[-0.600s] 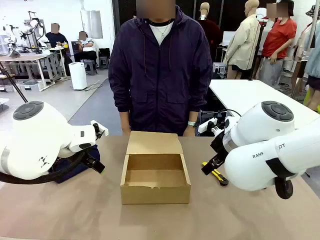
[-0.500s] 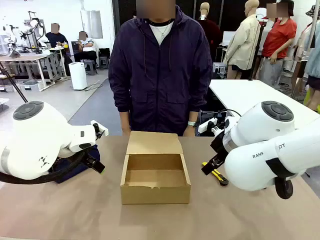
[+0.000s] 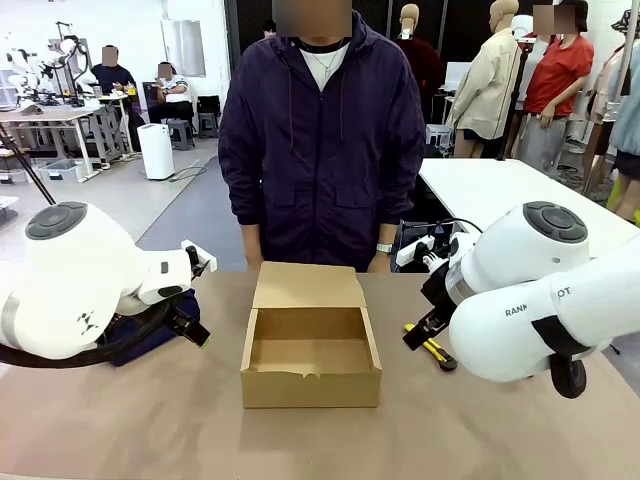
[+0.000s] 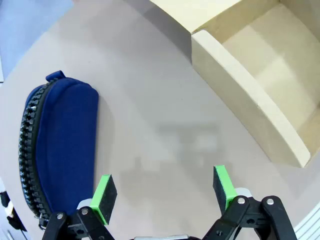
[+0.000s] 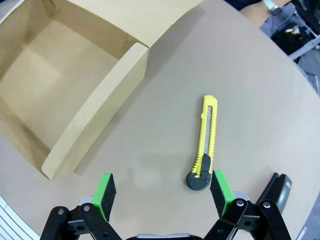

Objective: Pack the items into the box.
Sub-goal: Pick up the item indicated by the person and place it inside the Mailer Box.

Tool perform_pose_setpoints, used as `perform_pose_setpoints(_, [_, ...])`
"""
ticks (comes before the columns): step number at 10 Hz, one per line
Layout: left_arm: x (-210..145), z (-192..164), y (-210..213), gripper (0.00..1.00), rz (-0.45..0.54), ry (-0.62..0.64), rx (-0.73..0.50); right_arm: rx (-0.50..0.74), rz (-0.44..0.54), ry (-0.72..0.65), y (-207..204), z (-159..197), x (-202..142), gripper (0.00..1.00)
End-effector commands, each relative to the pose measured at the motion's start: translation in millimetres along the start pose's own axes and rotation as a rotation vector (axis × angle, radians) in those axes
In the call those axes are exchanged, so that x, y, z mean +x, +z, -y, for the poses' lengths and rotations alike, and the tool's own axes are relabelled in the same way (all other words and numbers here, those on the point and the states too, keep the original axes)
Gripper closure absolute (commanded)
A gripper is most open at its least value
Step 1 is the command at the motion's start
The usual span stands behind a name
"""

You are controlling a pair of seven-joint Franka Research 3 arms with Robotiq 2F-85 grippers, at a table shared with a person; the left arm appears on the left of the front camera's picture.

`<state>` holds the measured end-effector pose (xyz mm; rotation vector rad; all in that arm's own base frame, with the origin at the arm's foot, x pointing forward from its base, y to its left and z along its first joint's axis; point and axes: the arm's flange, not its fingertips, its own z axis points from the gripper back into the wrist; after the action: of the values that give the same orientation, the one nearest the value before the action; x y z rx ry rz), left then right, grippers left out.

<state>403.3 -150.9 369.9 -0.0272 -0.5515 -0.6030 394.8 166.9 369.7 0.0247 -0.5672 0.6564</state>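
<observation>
The brown cardboard box (image 3: 311, 357) stands open and empty mid-table, its flap lid lying back toward the person. A navy zippered pouch (image 4: 60, 145) lies on the table left of the box (image 4: 260, 75), partly hidden behind my left arm in the front view (image 3: 150, 335). My left gripper (image 4: 165, 192) hovers open over bare table between pouch and box. The yellow-and-black utility knife (image 5: 206, 145) lies right of the box (image 5: 65, 80), with the black stapler (image 5: 279, 192) at the frame edge. My right gripper (image 5: 160, 192) is open above the table just beside the knife (image 3: 432, 348).
A person in a dark jacket (image 3: 320, 140) stands at the far edge, directly behind the box. A second white table (image 3: 500, 195) sits at the back right. Bare brown tabletop (image 3: 320, 440) stretches in front of the box.
</observation>
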Motion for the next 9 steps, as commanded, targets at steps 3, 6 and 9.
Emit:
perform_pose_setpoints(3, [0.0,0.0,0.1,0.00,0.000,0.000,0.000,0.000,0.001,0.000,0.5,0.1,0.2,0.00])
perform_pose_setpoints(6, [0.0,0.0,0.1,0.00,0.000,0.000,0.000,0.000,0.001,0.000,0.5,0.1,0.2,0.00])
perform_pose_setpoints(9, [8.9,-1.1,13.8,0.00,0.018,0.039,-0.073,0.051,-0.026,0.002,7.6,10.1,4.8,0.00])
